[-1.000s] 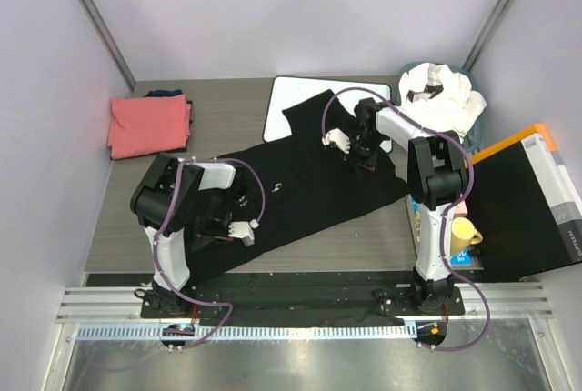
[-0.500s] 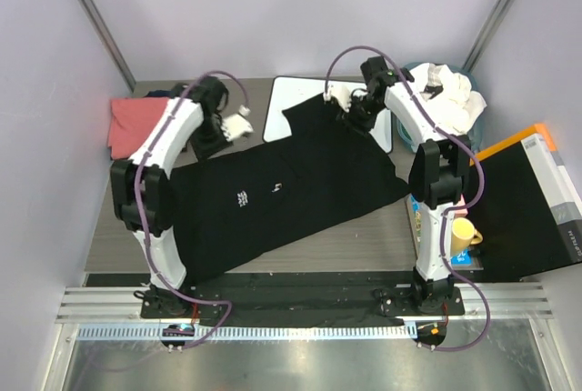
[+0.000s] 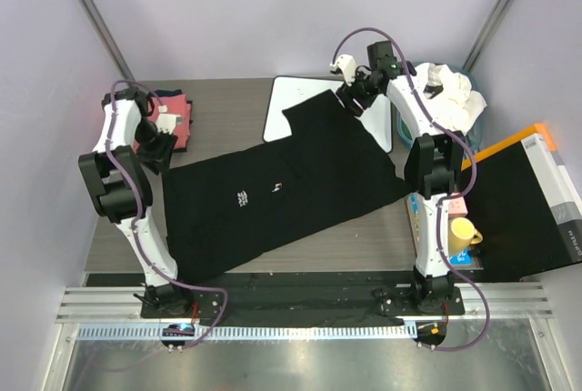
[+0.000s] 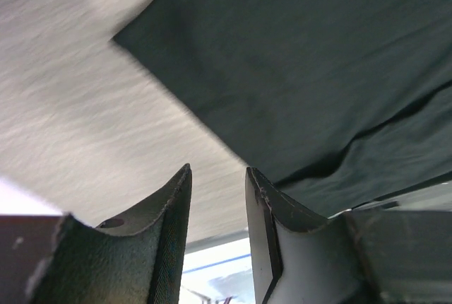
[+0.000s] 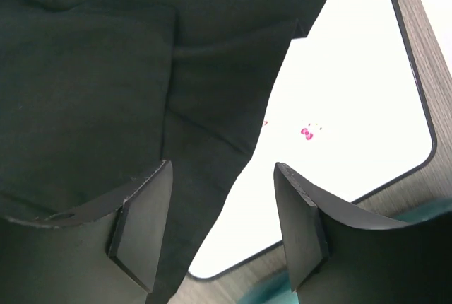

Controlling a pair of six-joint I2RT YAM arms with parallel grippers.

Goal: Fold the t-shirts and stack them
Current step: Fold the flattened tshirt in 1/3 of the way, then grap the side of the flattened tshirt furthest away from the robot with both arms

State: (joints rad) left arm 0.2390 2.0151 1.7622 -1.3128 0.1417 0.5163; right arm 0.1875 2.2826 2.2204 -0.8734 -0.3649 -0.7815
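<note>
I see my left jaws parted narrowly and empty, hovering over the bare surface [image 4: 85, 106] just beside a corner of the black t-shirt [image 3: 291, 191]. My right jaws gape wider, also empty, above its far edge where it overlaps the white board [image 3: 282, 100]. The shirt lies spread flat.

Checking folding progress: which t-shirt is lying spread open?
The black t-shirt, laid open across the middle. The coral-pink one sits folded at far left; the white ones are heaped at far right.
</note>
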